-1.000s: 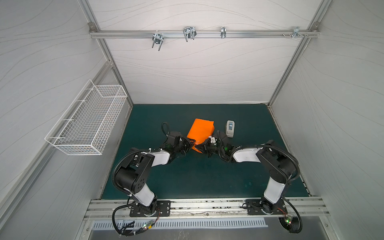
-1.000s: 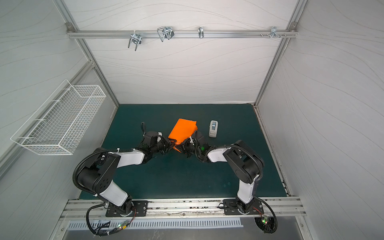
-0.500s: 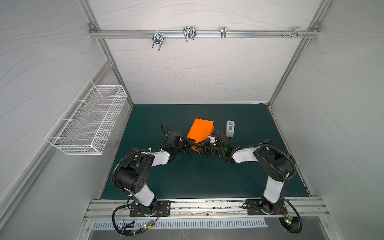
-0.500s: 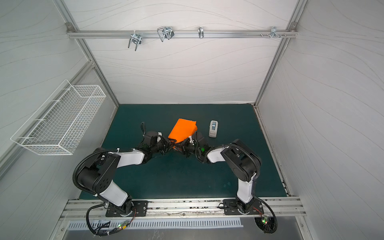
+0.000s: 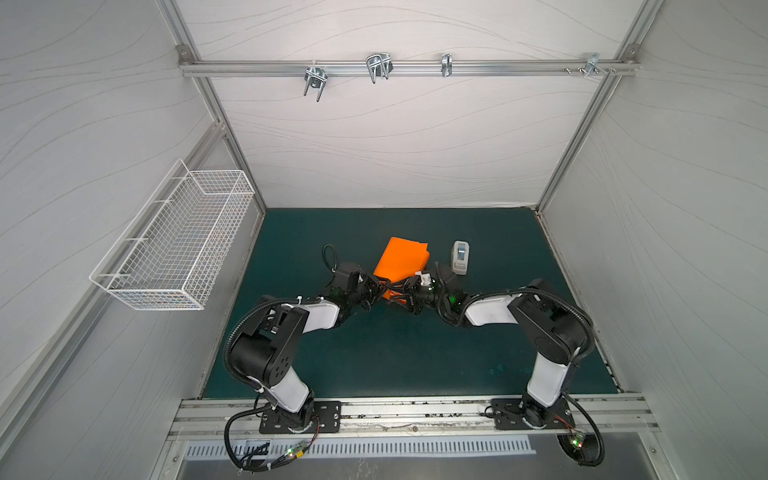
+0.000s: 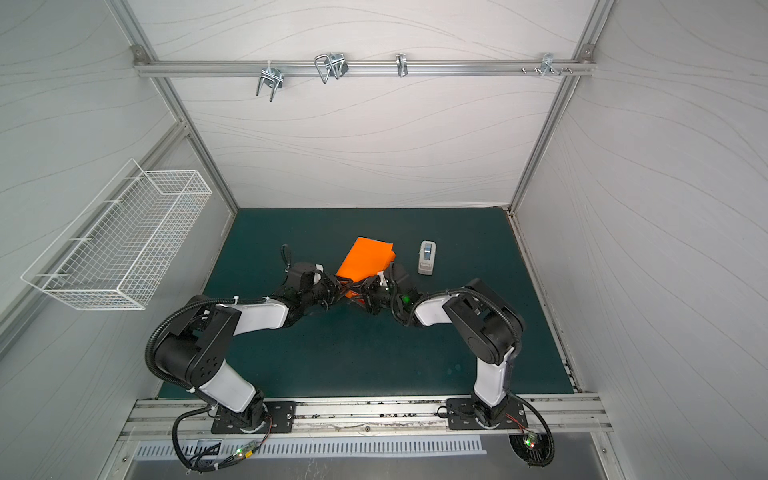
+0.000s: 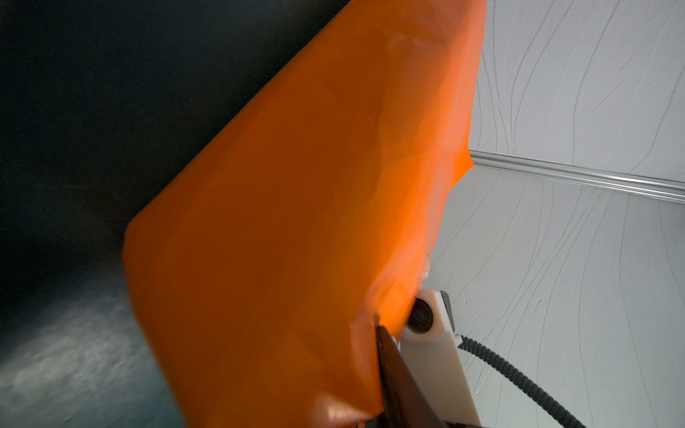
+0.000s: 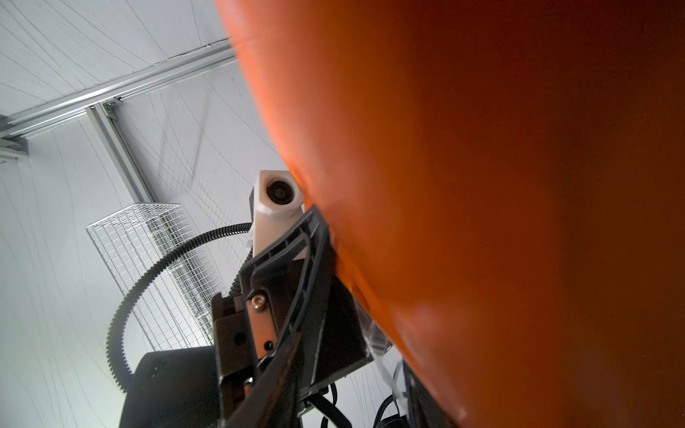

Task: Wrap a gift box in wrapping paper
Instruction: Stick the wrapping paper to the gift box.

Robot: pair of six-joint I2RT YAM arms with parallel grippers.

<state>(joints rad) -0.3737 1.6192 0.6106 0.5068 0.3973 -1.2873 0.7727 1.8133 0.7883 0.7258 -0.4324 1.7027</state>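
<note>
1. Two arms met low over the green mat [image 5: 374,353]. At left, the left gripper [image 5: 383,286] was clamped on the near end of the wrapping paper [image 5: 402,259]. In the left wrist view, one dark finger [image 7: 393,370] pressed into the sheet and its partner was hidden behind the orange. A slip or a sharp tug at that pinch could tear the thin edge or let the fold spring open
2. At centre, the paper lay folded into an oblong bundle slanting away from the arms. The gift box showed in no view and was presumably inside the folds. If it sat loose there, tilting the bundle could slide it out of an unsealed end
3. Just right of the pinch, the right gripper [image 5: 402,292] crowded the same near end, almost against its twin. Orange filled much of the right wrist view, but the gripper's two fingers showed spread apart at the bottom, so its jaws were open. With them open, the fold could unfurl, and fingers this close could clash
4. At far right, the tape dispenser [image 5: 460,257] stood on the mat near the bundle without touching it. A careless swing of the right arm could knock it over
</note>
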